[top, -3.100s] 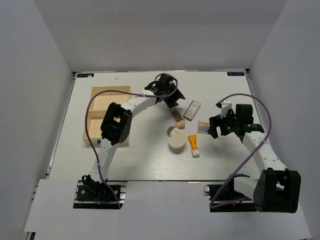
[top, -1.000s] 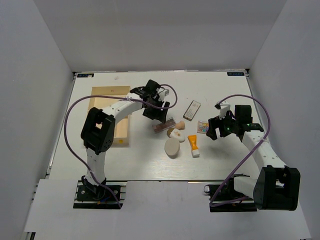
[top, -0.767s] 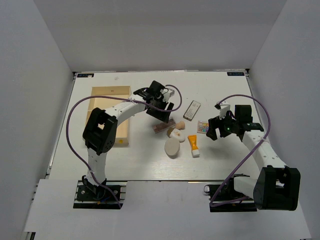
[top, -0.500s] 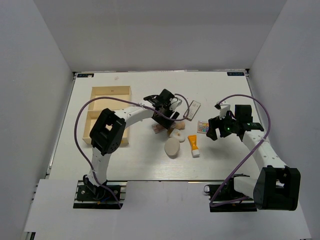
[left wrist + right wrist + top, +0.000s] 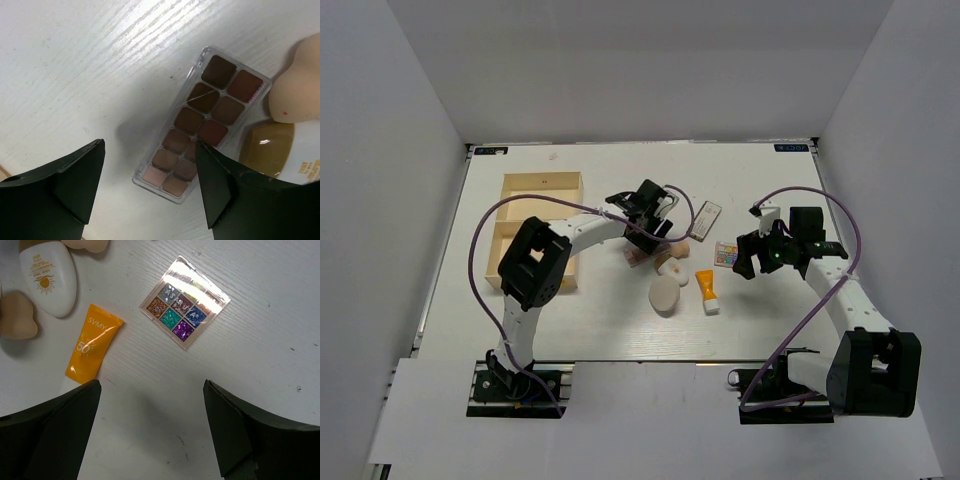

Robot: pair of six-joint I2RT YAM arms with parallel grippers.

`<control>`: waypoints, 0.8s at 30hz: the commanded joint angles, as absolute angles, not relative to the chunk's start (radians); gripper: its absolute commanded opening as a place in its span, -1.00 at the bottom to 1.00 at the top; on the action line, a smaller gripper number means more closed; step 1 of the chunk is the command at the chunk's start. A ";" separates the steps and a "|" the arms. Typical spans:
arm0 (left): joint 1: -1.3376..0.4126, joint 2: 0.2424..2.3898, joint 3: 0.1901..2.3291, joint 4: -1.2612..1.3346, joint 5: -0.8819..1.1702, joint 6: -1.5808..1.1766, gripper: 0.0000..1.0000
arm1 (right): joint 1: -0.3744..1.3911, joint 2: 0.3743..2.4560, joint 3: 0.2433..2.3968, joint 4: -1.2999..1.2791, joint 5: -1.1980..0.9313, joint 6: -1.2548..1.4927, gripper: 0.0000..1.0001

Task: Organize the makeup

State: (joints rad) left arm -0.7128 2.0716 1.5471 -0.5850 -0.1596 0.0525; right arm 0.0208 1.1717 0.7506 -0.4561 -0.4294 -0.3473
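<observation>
Two arms bend down, my left gripper (image 5: 150,147) and right gripper (image 5: 152,385) wide open, empty. Only left wrist view shows brown squares in the slim case (image 5: 200,120), one o'clock.

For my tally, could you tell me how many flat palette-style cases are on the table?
3: a brown-shade eyeshadow palette under the left gripper, a multicolour square palette by the right gripper, and a slim rectangular case between the grippers. More may be hidden.

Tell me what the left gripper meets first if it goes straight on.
Likely the brown palette, lying flat on the table right ahead of the open left gripper; how far off it lies is unclear.
</observation>
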 commanded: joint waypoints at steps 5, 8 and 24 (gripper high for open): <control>-0.713 1.954 1.453 -0.502 -0.054 0.100 0.65 | 0.021 1.189 0.799 -0.472 -0.446 -0.351 0.78; -0.713 1.947 1.428 -0.491 -0.016 0.118 0.66 | 0.023 1.198 0.802 -0.472 -0.449 -0.351 0.78; -0.723 2.032 1.419 -0.454 -0.029 0.109 0.62 | 0.023 1.201 0.810 -0.480 -0.442 -0.351 0.78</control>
State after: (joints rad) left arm -0.7158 2.0178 1.4105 -0.4770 -0.0002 0.1135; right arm 0.0208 1.2003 0.7650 -0.4725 -0.4294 -0.3473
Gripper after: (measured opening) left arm 0.818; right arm 0.886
